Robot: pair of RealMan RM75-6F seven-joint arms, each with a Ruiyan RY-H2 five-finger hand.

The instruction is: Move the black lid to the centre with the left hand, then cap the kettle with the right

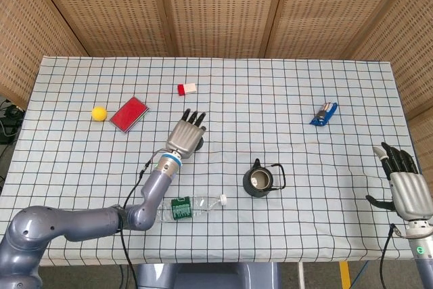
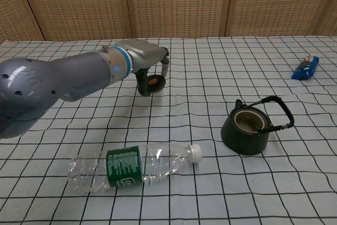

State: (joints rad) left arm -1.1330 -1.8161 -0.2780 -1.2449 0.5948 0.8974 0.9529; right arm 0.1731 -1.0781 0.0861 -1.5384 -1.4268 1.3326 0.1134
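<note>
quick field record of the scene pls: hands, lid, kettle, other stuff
left hand: holds the black lid near table centre
right hand: empty, fingers apart, at the table's right edge
kettle: open, uncapped, handle tipped right
other items: plastic bottle lying on its side, red case, yellow ball, blue packet

Near the frame's middle, the left hand (image 1: 185, 137) covers the black lid (image 1: 199, 144), fingers (image 1: 195, 117) pointing up-frame. The open kettle (image 1: 260, 180) sits lower right of it; the right hand (image 1: 408, 188), fingers spread, hangs at the lower right edge.
</note>
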